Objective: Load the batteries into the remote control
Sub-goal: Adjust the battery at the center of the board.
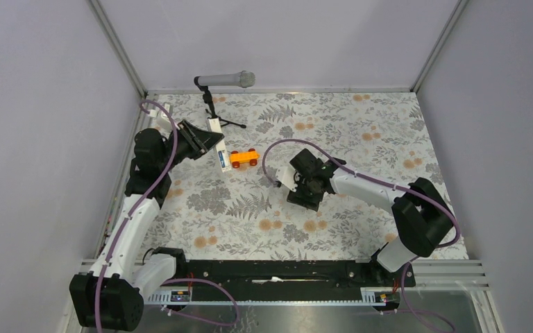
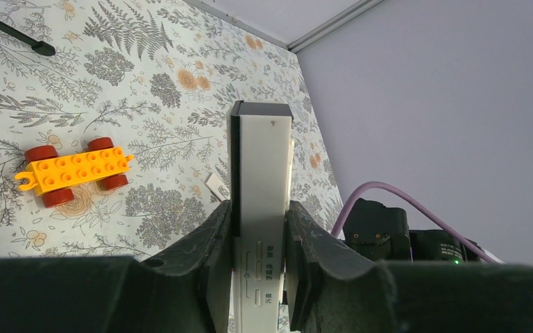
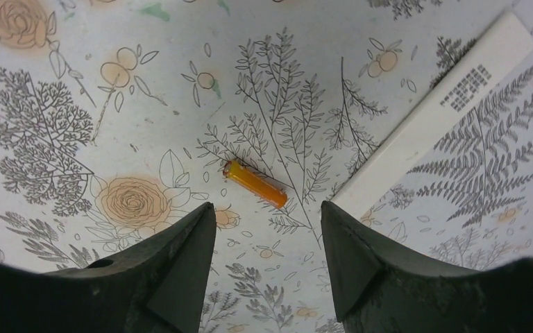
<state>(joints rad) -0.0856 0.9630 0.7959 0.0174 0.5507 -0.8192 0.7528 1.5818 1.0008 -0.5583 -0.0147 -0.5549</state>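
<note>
2 robot arms split the job over a fern-and-flower printed table (image 1: 361, 132). At upper left of the overhead view the left gripper (image 2: 258, 211) pinches the remote control (image 2: 261, 159) across its thickness, fingers pressed onto its front and back faces. At centre, the right gripper (image 3: 265, 218) hangs with fingers spread over the orange battery (image 3: 255, 184), which lies untouched on the table, slanted across the gap in the middle of the right wrist view. The flat white back cover (image 3: 434, 114) lies just beside it, running toward the upper right corner. 1 blue fleck (image 1: 221, 161) on the remote in the overhead view may be the second battery, but it is too small to tell. The orange cell is a small, glossy, smooth cylinder, so a closing grip that meets it off-centre or on its slant could squirt it out or set it rolling. The finger at frame right could also snag the thin cover's near end. The remote is a slick white plastic bar with a black end cap and low buttons, and pushing a cell into it could twist it in the pinch. The studded orange toy car (image 1: 243, 158) on red wheels, just beside the remote, could be nudged.
</note>
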